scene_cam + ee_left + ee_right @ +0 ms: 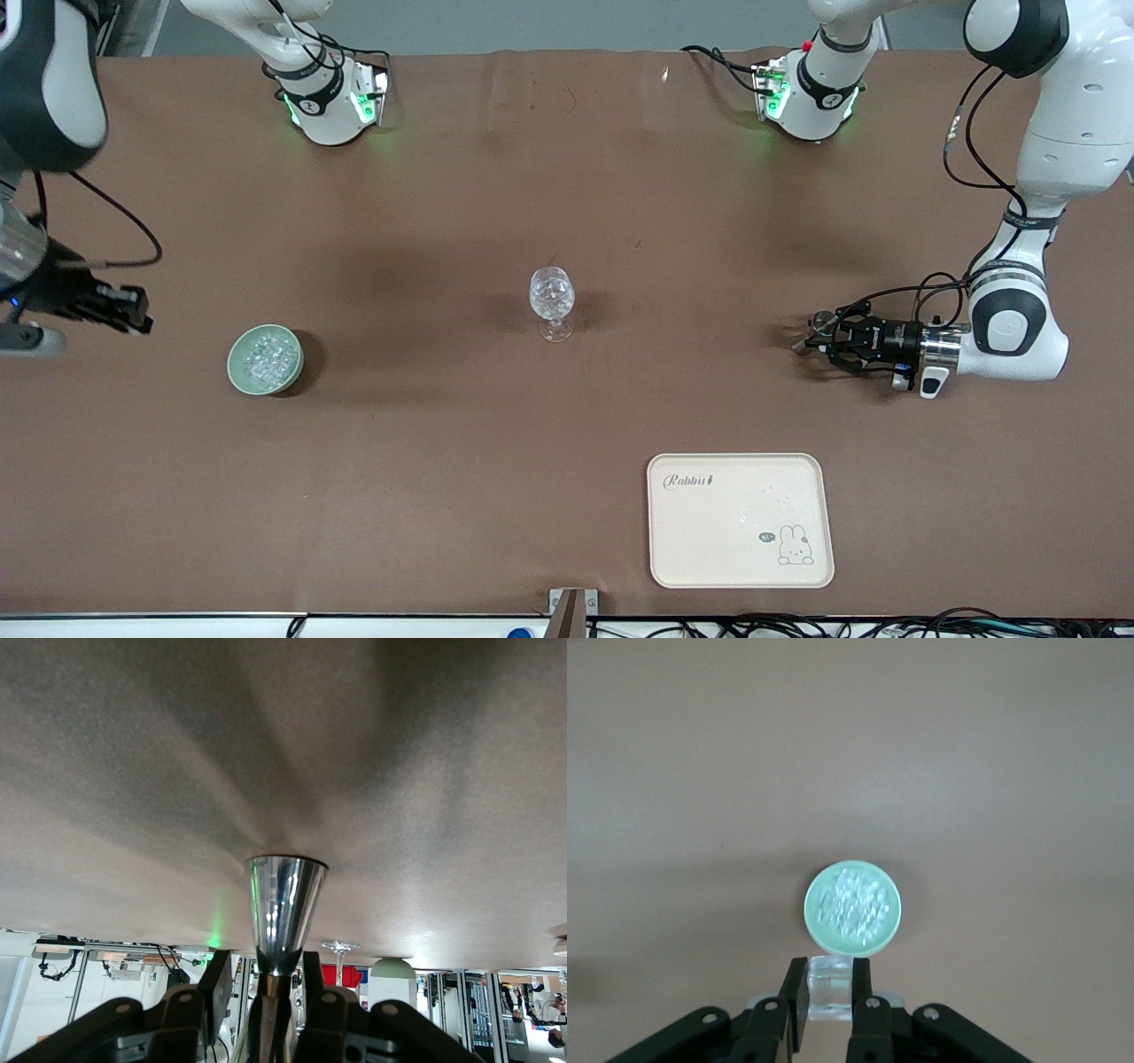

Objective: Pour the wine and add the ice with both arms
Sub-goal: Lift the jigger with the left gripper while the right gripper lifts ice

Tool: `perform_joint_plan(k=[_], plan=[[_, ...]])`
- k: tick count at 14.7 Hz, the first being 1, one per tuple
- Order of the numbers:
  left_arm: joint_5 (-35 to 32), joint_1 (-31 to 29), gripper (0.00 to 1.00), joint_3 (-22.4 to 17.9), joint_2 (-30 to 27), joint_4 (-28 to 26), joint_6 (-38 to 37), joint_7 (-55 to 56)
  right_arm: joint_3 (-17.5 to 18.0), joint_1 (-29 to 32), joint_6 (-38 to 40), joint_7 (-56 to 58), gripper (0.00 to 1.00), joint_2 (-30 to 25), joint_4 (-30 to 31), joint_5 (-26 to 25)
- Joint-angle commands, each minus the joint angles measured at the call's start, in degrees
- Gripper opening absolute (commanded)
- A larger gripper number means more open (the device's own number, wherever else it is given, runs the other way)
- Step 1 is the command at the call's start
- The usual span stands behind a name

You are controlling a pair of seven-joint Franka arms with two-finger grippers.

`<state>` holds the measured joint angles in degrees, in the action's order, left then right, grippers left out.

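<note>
Ice (831, 995) | one cube pinched in your R gripper (830, 1001), up over table near green bowl (265, 359) | L gripper (819, 340) closing around metal jigger (283, 914), toward L arm's end from wine glass (552, 303) | carry cube level, drop w/ pincer centred over glass.

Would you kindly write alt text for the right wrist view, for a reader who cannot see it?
The right gripper holds a clear ice cube between its fingers, up over the brown table. Below sits a green bowl filled with ice.
</note>
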<state>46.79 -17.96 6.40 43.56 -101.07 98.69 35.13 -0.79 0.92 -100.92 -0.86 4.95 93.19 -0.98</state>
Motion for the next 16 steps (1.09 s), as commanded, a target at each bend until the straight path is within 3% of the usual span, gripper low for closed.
perform_joint_plan(k=[1, 5, 11, 16], plan=[[1.8, -0.2, 0.12, 0.2, -0.1, 0.3, -2.1, -0.9, 0.1, -0.7, 4.3, -0.6, 0.03, -6.0, 2.1, 0.2], [2.4, 0.4, 0.01, 0.5, -0.8, 1.0, -3.0, -0.2, 0.0, -0.7, 5.2, -0.6, 0.03, -6.6, 2.2, 0.3], [3.9, 1.2, 0.01, 8.0, -3.3, 6.9, -3.4, 12.9, 0.0, -0.7, 4.9, -0.6, 0.03, -6.4, 3.1, 0.3], [4.1, 7.5, 0.01, 11.2, -7.1, 8.7, 3.7, 24.4, 0.0, -0.5, 4.7, -0.5, 0.03, -6.3, 2.8, 0.3]])
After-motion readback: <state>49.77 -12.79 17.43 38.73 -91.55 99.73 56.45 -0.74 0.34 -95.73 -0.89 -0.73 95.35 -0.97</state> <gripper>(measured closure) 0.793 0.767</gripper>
